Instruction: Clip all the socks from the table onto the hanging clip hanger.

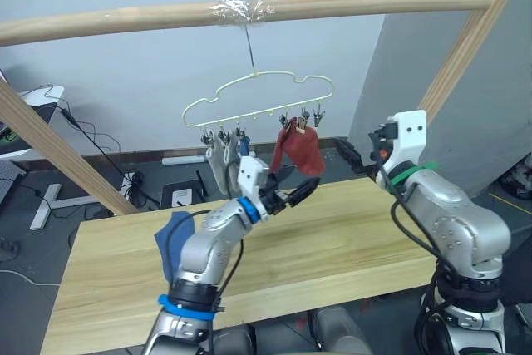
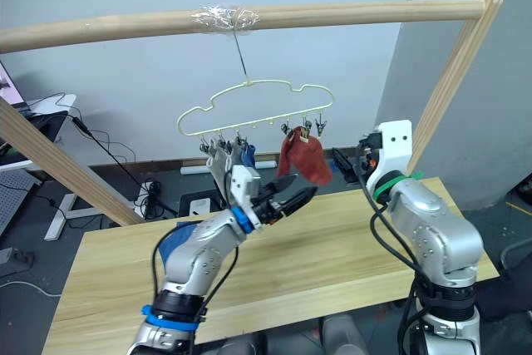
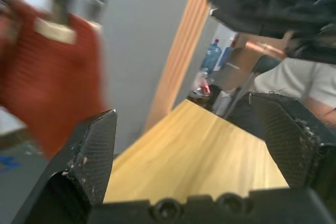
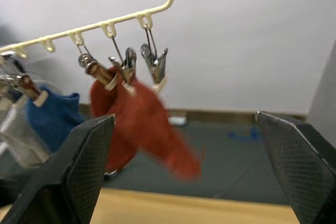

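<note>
The pale clip hanger (image 1: pixel 258 93) hangs by its hook from the taped pole. Clipped on it are light grey socks (image 1: pixel 218 164), a blue sock (image 4: pixel 50 116) and rust-red socks (image 1: pixel 301 149) at the right end. One blue sock (image 1: pixel 174 237) lies on the table (image 1: pixel 349 230), partly behind my left arm. My left gripper (image 1: pixel 297 185) is open and empty, raised just below and left of the red socks. My right gripper (image 4: pixel 184 119) is open and empty, facing the hanger's right end from a short distance away.
A round wooden pole frame (image 1: pixel 332 7) spans above the table, with slanted legs at the left (image 1: pixel 58 155) and right (image 1: pixel 461 51). Cables and a power strip (image 1: pixel 133 180) lie on the floor behind.
</note>
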Robot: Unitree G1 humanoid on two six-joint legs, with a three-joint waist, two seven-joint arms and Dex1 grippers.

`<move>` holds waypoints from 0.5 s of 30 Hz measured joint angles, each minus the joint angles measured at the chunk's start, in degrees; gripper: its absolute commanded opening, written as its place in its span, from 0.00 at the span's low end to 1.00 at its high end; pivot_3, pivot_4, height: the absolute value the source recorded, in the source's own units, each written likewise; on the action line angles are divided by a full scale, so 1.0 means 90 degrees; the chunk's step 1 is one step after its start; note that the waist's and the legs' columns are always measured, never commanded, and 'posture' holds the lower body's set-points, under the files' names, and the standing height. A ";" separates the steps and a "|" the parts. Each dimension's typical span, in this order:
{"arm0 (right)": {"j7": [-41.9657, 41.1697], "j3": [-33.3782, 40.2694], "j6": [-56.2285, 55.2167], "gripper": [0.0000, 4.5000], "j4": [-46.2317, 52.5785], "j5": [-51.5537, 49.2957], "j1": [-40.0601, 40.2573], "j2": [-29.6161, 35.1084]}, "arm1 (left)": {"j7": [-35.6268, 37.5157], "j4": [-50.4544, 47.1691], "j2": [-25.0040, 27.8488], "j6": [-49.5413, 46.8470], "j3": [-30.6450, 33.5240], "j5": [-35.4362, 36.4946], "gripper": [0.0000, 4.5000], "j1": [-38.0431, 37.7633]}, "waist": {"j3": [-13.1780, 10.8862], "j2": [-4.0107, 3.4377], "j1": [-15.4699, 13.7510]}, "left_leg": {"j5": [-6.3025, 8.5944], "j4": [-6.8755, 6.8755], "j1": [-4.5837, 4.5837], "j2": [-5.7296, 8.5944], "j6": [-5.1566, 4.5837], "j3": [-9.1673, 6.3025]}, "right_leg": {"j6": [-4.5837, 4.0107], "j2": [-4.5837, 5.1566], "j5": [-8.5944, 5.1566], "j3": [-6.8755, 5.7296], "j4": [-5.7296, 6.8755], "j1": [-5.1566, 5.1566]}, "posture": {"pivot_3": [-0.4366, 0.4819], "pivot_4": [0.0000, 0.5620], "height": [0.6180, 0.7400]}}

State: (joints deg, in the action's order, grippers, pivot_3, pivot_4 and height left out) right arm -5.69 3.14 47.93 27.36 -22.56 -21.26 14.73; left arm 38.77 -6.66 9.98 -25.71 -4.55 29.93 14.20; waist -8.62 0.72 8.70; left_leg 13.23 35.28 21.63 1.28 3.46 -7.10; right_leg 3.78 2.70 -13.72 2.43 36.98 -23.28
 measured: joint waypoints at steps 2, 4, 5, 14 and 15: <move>0.0038 -0.0251 -0.0592 0.73 -0.0211 0.0369 0.0121 -0.0150 | 0.0142 -0.0424 0.0375 -0.0164 0.0146 0.0173 1.00 -0.0173 | -0.0002 -0.0002 -0.0036 | 0.0000 -0.0001 0.0000 0.0000 0.0000 0.0000 | 0.0000 0.0001 0.0000 0.0001 0.0000 -0.0001 | 0.36 0.21 1.00; 0.0130 -0.0457 -0.1061 0.73 -0.0483 0.0692 0.0166 -0.0309 | 0.0206 -0.0795 0.0696 -0.0317 0.0352 0.0335 1.00 -0.0347 | -0.0003 -0.0001 -0.0067 | 0.0000 -0.0001 -0.0001 -0.0001 0.0000 -0.0001 | -0.0001 0.0000 0.0000 0.0000 0.0002 -0.0002 | 0.37 0.21 1.00; 0.0176 -0.0538 -0.1279 0.73 -0.0644 0.0840 0.0163 -0.0408 | 0.0204 -0.0965 0.0829 -0.0393 0.0480 0.0436 1.00 -0.0419 | -0.0003 -0.0001 -0.0080 | 0.0000 -0.0001 -0.0001 -0.0001 0.0000 -0.0002 | -0.0001 0.0000 0.0000 0.0000 0.0003 -0.0002 | 0.37 0.21 1.00; 0.0378 -0.0726 -0.2628 0.40 -0.2038 0.1628 -0.0346 -0.0959 | -0.0058 -0.1667 0.1059 -0.0705 0.0806 0.0814 1.00 -0.0640 | -0.0005 0.0001 -0.0295 | 0.0000 -0.0002 -0.0002 -0.0001 0.0001 -0.0004 | -0.0006 0.0001 0.0002 0.0000 0.0002 -0.0001 | 0.40 0.21 1.00; 0.0386 -0.0724 -0.2695 0.40 -0.2149 0.1652 -0.0406 -0.0990 | -0.0079 -0.1725 0.1040 -0.0705 0.0806 0.0850 1.00 -0.0644 | -0.0005 0.0001 -0.0308 | 0.0000 -0.0002 -0.0001 0.0000 0.0001 -0.0004 | -0.0007 0.0001 0.0003 0.0000 0.0001 -0.0001 | 0.40 0.21 1.00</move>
State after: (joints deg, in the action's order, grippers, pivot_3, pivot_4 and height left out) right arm -2.22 -3.38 23.67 8.01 -7.70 -24.92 5.82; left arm 38.06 -22.18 19.33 -32.06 2.70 37.58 8.40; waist -8.66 0.73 5.93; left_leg 13.23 35.27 21.62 1.27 3.46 -7.13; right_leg 3.72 2.71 -13.70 2.43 36.99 -23.29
